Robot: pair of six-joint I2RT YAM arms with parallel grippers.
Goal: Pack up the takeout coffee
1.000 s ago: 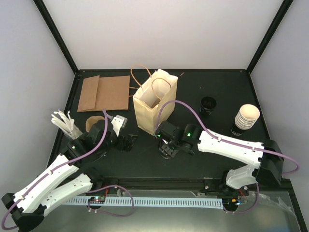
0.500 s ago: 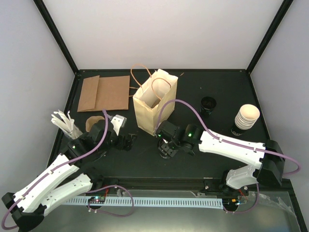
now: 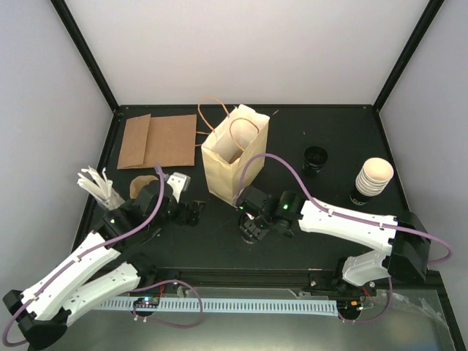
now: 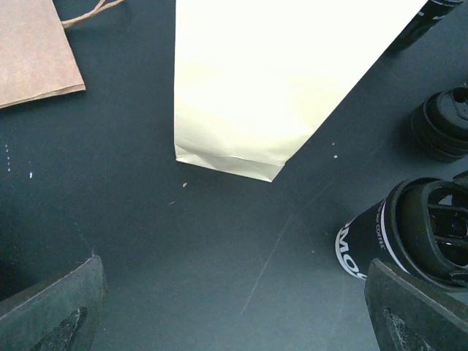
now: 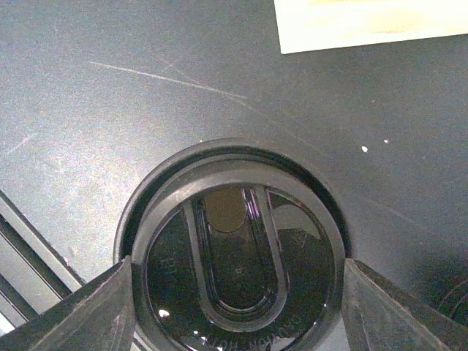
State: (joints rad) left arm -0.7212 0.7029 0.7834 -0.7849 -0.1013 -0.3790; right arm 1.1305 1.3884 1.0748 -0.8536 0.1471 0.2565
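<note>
Matte black table, finely scratched. Right pincer clamps the takeout coffee: a black round cup with white lettering and a ribbed plastic lid, upright near the smooth cream paper bag. Left pincer wide, holding nothing

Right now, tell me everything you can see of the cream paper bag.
The cream paper bag stands upright on the black table, left of centre, its mouth open upward. It looks like matte paper with sharp folded edges and a flat base. One thin brown loop handle arches over the mouth. The other droops left toward a flat brown bag, and I cannot tell if they touch. Otherwise only the table plainly touches it.
</note>
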